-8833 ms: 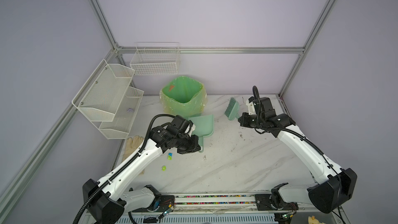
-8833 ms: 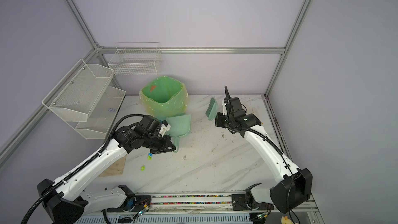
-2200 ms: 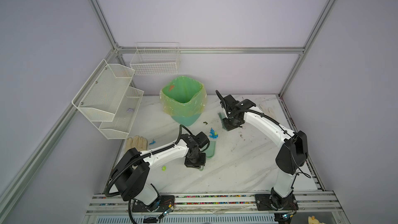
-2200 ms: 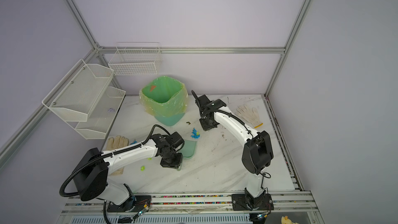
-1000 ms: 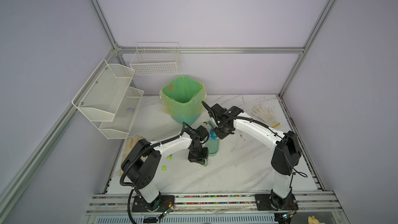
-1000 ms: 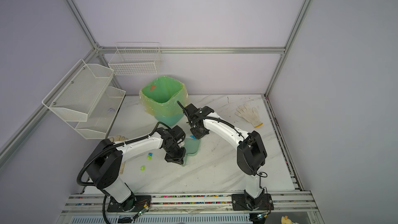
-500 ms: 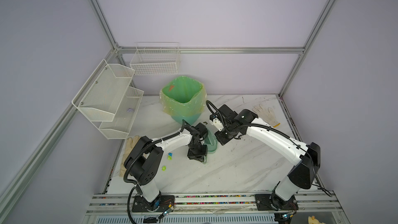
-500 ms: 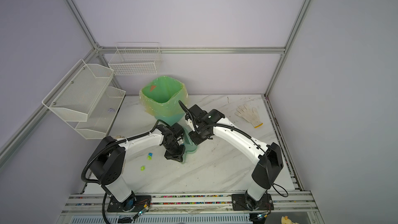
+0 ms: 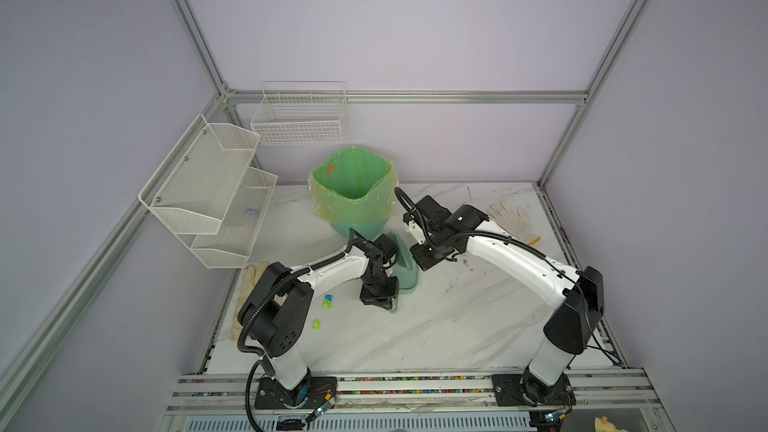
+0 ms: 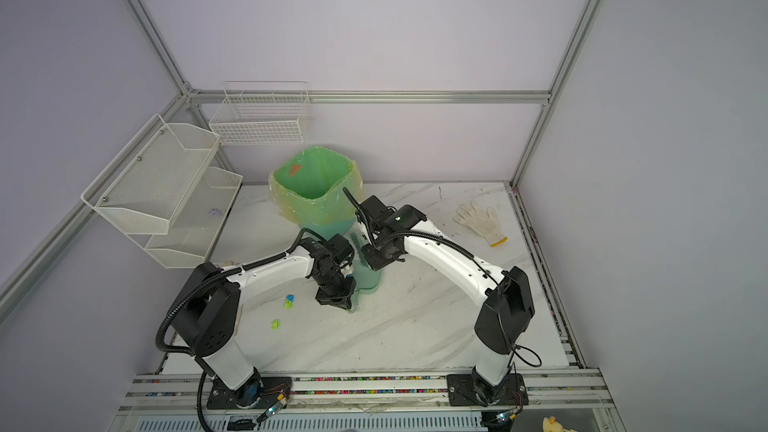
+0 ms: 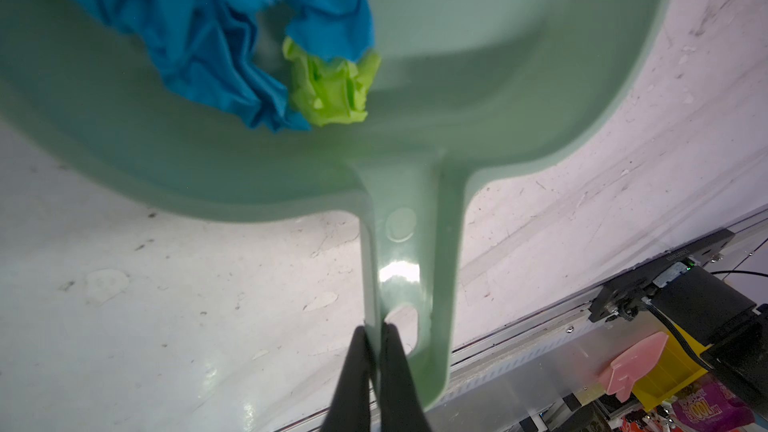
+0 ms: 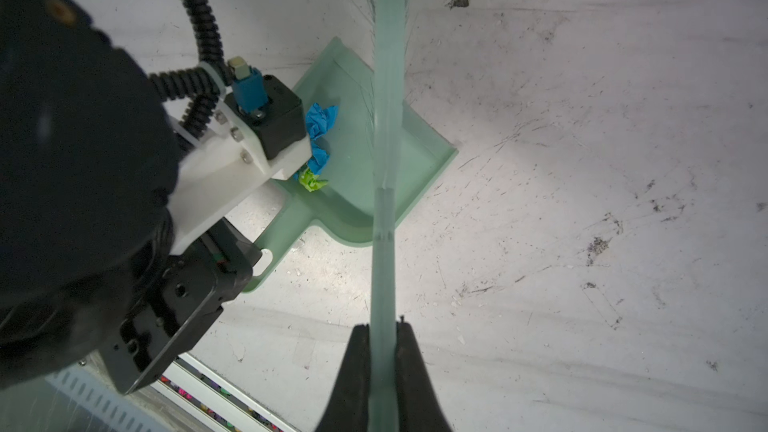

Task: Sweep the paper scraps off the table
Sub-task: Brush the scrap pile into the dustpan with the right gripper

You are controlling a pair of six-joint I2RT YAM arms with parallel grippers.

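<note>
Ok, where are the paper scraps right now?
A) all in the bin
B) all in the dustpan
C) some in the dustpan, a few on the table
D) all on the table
C: blue and yellow-green paper scraps lie in the dustpan, while a few more sit on the table, left of it in a top view.

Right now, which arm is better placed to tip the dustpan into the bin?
Left, I'd judge: the left gripper is shut on the dustpan handle, paper scraps inside; the right gripper holds the brush.
</note>
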